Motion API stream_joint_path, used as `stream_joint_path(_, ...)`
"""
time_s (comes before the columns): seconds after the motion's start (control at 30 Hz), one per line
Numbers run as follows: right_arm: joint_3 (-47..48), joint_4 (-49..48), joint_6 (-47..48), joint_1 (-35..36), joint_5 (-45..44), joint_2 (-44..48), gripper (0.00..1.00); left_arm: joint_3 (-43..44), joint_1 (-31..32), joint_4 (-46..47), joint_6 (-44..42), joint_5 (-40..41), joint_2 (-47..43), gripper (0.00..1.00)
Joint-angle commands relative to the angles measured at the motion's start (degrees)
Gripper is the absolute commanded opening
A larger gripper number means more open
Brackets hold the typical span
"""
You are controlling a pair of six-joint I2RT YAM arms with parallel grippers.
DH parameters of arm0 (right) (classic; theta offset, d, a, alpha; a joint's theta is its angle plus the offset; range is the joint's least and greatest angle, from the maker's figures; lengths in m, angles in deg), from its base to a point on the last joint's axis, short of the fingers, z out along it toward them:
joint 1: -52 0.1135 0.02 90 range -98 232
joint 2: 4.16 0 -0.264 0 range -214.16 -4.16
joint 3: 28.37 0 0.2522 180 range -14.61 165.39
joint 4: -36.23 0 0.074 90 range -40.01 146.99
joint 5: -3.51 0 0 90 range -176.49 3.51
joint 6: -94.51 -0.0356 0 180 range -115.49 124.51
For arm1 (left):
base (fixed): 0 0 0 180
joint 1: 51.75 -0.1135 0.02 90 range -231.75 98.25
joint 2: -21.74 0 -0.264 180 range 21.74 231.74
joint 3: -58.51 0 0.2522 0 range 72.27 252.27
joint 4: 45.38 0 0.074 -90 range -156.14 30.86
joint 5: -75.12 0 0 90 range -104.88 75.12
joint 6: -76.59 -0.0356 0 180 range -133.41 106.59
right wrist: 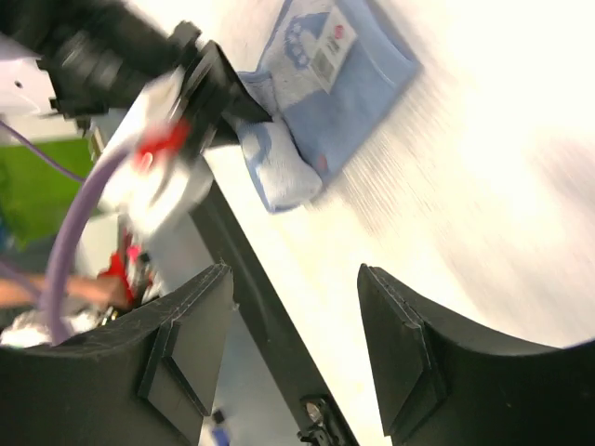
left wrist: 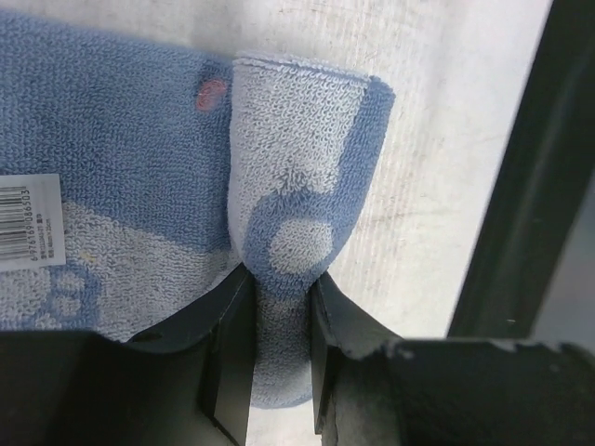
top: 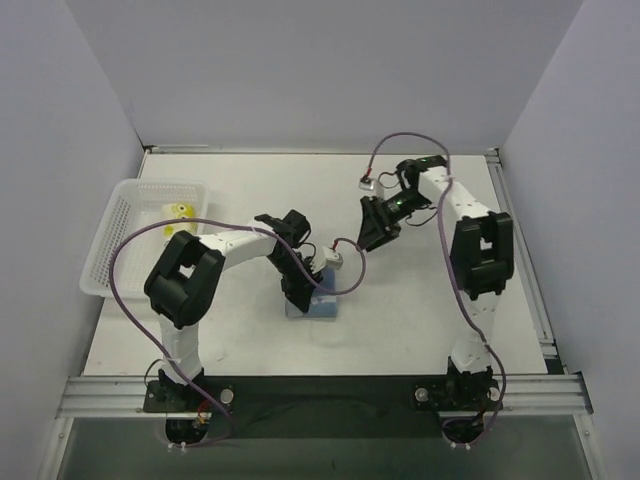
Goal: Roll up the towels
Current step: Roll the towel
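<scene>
The light blue towel (top: 322,306) lies flat on the table near the middle; its white barcode label (left wrist: 30,221) shows in the left wrist view. My left gripper (top: 300,293) is shut on a folded-up edge of the blue towel (left wrist: 297,186), the cloth pinched between both fingers (left wrist: 231,344). The towel also shows in the right wrist view (right wrist: 349,70). My right gripper (top: 372,236) is open and empty, held above the table just to the towel's right. The cream-white towel (top: 180,216) with yellow prints lies in the basket at the left.
The white mesh basket (top: 115,235) stands at the left edge of the table. Purple cables loop over both arms. A black rail (top: 320,392) runs along the table's near edge.
</scene>
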Motion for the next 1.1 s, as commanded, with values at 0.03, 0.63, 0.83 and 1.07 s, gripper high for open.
stream_joint_path(0.03,-5.3,2.3,2.7,-3.9,-3.0,12.1,0.56,8.3,-3.9,-13.6,-3.3,-7.8,11.2,0.18)
stream_joint_path(0.63,-23.0,-21.2,12.6,25.3,-34.4,27.4,0.72,35.7,-9.7,-38.5,-15.0,-8.7,37.7,0.26)
stream_joint_path(0.83,-27.7,-33.5,18.3,34.4,-41.1,23.0,0.68,35.3,-9.7,-37.3,-13.6,-8.9,38.3,0.26)
stream_joint_path(1.07,-30.8,-40.0,20.5,36.8,-45.1,17.3,0.57,35.0,-9.8,-35.7,-12.4,-8.3,37.5,0.27)
